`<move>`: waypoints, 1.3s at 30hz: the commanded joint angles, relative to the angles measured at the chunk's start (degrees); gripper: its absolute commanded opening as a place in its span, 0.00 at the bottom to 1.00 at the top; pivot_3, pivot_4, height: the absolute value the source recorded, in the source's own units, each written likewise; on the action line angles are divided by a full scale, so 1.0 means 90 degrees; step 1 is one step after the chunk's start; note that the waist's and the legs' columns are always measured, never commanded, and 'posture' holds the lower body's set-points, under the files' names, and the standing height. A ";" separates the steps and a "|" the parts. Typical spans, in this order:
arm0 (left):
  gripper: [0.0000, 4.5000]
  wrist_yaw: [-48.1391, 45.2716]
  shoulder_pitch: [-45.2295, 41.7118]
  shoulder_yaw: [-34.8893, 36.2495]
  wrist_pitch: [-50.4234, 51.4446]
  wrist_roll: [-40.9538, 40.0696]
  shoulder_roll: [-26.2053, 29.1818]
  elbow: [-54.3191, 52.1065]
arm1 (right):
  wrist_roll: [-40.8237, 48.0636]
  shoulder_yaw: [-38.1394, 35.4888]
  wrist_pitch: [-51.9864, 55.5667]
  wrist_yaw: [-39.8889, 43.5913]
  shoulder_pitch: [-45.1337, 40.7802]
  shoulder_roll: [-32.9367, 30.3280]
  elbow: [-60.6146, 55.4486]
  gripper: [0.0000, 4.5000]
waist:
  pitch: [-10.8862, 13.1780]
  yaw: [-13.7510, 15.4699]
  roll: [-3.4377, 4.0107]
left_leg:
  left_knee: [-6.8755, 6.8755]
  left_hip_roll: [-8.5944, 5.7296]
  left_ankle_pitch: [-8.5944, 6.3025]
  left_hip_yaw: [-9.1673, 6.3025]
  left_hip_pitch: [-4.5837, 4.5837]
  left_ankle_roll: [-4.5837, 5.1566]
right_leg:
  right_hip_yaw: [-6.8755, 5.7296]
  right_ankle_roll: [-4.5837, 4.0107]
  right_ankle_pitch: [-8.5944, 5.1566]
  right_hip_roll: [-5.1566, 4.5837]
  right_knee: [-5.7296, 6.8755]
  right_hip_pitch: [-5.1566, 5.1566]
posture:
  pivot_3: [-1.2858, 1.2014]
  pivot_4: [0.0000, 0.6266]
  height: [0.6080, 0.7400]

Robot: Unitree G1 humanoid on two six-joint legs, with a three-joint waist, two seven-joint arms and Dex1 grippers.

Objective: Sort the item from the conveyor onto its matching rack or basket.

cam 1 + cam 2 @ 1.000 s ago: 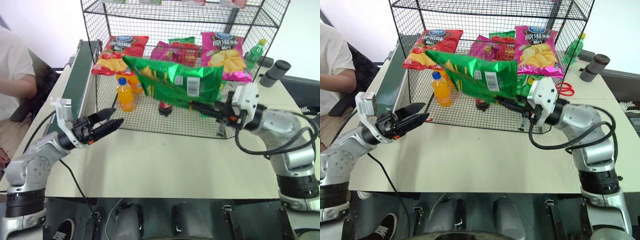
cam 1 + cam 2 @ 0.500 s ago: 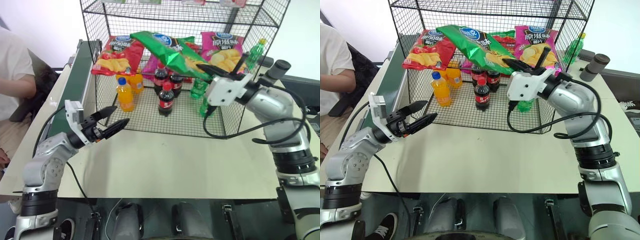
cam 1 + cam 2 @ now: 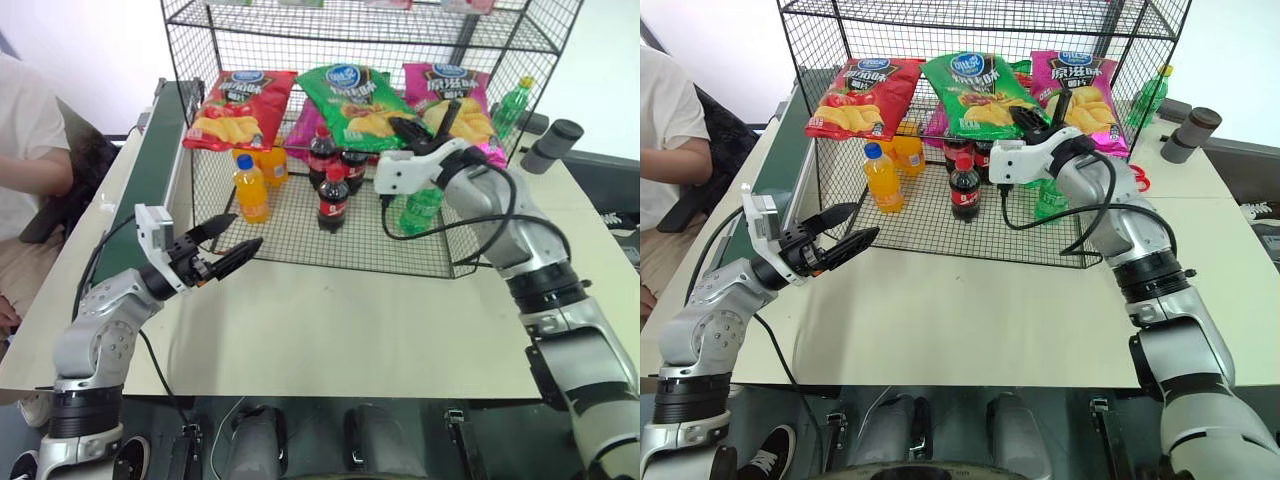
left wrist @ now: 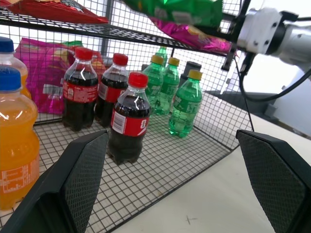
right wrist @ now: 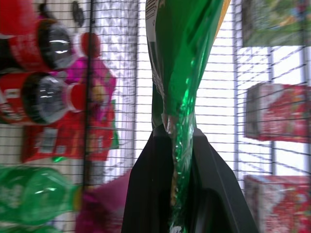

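The green crisp bag (image 3: pixel 358 95) is held face up just above the middle shelf of the wire rack (image 3: pixel 250 40), its long axis running from the rack's front towards its back, with the round blue logo at the far end and the pictured yellow crisps nearer the front. It is between the red crisp bag (image 3: pixel 238 108) and the magenta crisp bag (image 3: pixel 452 100), which lie on that shelf. The right hand (image 3: pixel 412 127) reaches into the rack from the front and is clenched on the bag's near edge; the right wrist view shows the crimped seam pinched between its two black fingers (image 5: pixel 150 194).

On the rack's bottom shelf stand orange drink bottles (image 3: pixel 249 188) near the rack's left side, dark cola bottles with red caps (image 3: pixel 332 198) in the middle, and green bottles (image 3: pixel 421 207) towards the right. A magenta packet (image 4: pixel 41 68) lies behind the cola bottles.

The left hand (image 3: pixel 228 244) hangs over the bench (image 3: pixel 340 320) just in front of the rack's left front corner, fingers spread wide and grasping nothing. The green conveyor (image 3: pixel 150 170) runs along the rack's left side.
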 commanded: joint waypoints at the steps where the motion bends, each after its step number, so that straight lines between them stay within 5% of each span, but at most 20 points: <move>1: 0.99 0.0153 0.0057 -0.0007 -0.0836 0.0629 -0.0022 -0.0110 | -0.0082 -0.0031 0.0427 -0.0067 -0.0415 0.0079 0.0187 0.00 | 0.0000 -0.0005 0.0000 | 0.0000 0.0000 0.0000 0.0000 0.0000 0.0000 | 0.0000 0.0000 0.0000 0.0001 0.0001 0.0000 | 0.52 0.24 1.00; 18: 0.99 0.0472 0.0324 -0.0019 -0.1567 0.0972 -0.0239 -0.0161 | 0.0231 0.0013 0.1767 0.0624 0.0031 0.0692 -0.1023 0.00 | 0.0000 -0.0001 0.0000 | -0.0002 0.0002 -0.0008 -0.0002 -0.0001 0.0015 | -0.0002 0.0001 0.0000 0.0001 0.0003 -0.0002 | 0.52 0.24 1.00; 38: 0.99 0.0488 0.0238 -0.0104 -0.1644 0.0956 -0.0283 -0.0108 | 0.0373 -0.0077 0.2596 0.0986 0.0278 0.0624 -0.1774 0.00 | 0.0000 0.0006 0.0000 | -0.0002 0.0001 -0.0016 -0.0003 -0.0001 0.0028 | -0.0006 0.0000 0.0000 0.0002 0.0003 -0.0001 | 0.52 0.24 1.00; 39: 1.00 0.0490 0.0233 -0.0120 -0.1646 0.0972 -0.0286 -0.0105 | 0.0402 -0.0024 0.2574 0.0963 0.0217 0.0714 -0.1696 0.08 | 0.0000 0.0005 0.0000 | -0.0002 0.0001 -0.0016 -0.0002 -0.0001 0.0028 | -0.0006 0.0001 0.0000 0.0002 0.0003 -0.0001 | 0.52 0.24 1.00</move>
